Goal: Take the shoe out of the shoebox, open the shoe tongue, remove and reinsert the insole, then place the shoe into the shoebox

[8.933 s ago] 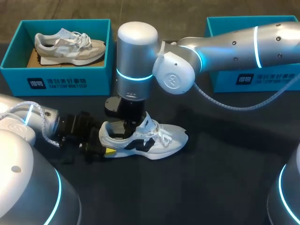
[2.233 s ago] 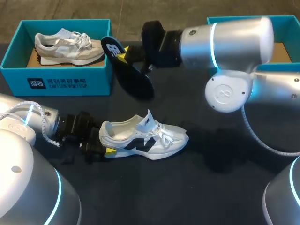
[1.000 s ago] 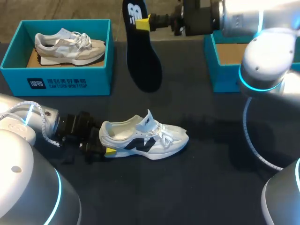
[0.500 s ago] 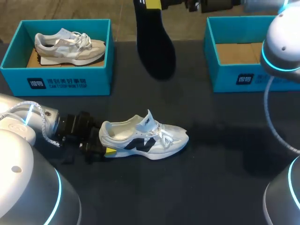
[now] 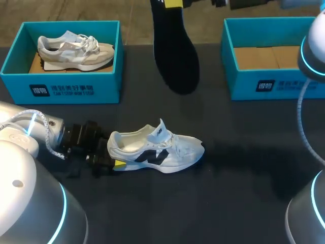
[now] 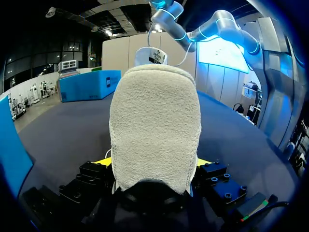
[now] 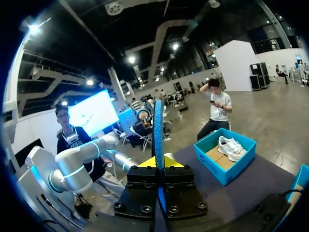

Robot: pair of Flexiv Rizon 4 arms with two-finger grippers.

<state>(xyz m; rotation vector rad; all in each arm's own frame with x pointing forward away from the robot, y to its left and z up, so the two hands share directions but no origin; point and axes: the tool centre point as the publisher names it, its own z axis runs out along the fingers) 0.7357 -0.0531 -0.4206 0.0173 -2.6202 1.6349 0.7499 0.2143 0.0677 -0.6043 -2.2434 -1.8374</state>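
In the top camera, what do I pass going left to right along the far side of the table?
The left shoebox with a grey shoe inside → the black insole, hanging from the right gripper → the empty shoebox.

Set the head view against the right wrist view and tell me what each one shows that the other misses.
Head view only: the white shoe lying on the table, the left claw at its heel, and the insole seen flat-on, hanging above the table. Right wrist view only: the grip in full, with the right claw shut on the insole, which stands edge-on between its two fingers. Both: the insole itself, and the teal box with the grey shoe inside it.
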